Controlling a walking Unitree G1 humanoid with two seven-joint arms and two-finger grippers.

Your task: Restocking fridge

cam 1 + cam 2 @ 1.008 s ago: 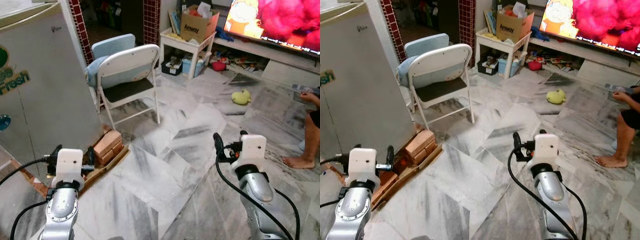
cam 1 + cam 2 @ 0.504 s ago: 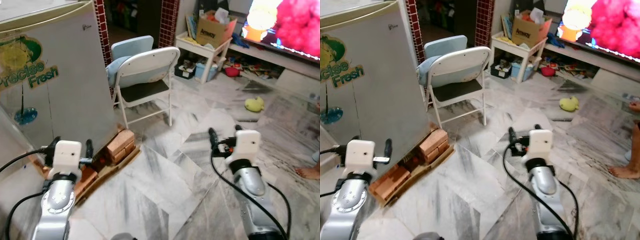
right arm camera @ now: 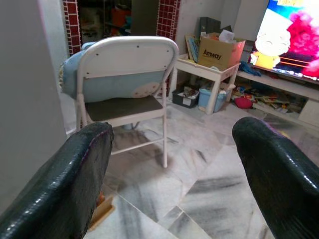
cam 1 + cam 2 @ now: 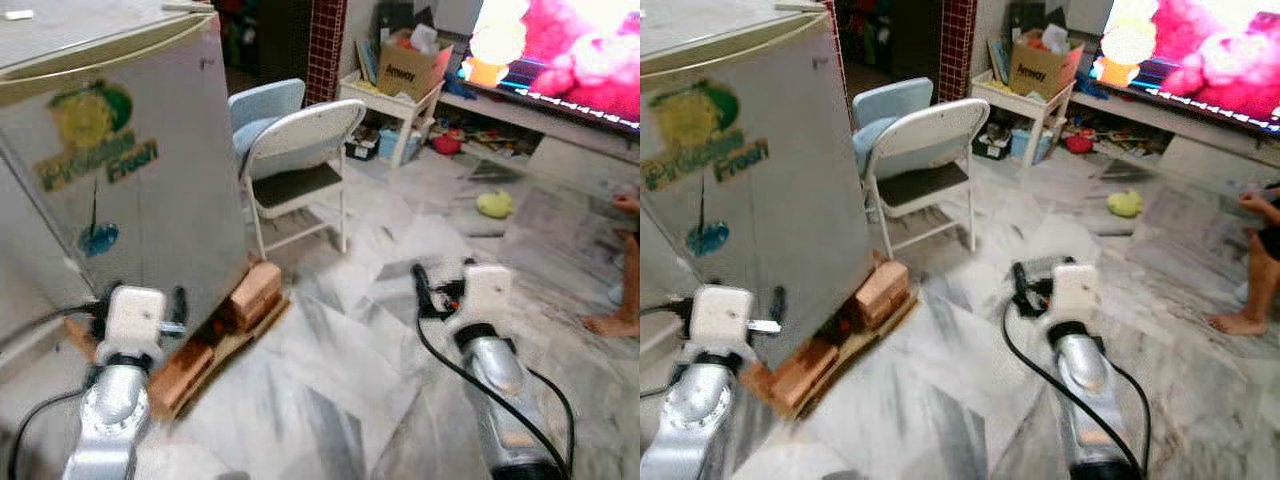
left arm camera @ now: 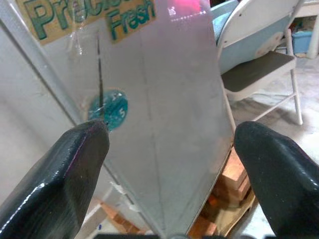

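The fridge [image 4: 120, 170] stands closed on bricks [image 4: 255, 285] at the robot's left. The left gripper [image 5: 172, 164] faces its door, fingers spread empty; the right gripper [image 3: 174, 174], likewise spread, faces a folding chair [image 4: 300, 160].

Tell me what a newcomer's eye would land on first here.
Probably the grey fridge on the left, its door shut, carrying a green and yellow sticker and propped on bricks. Beside it stands a white folding chair, and a big bright TV glows at the back right. Both grippers, left and right, are held forward with fingers apart, holding nothing.
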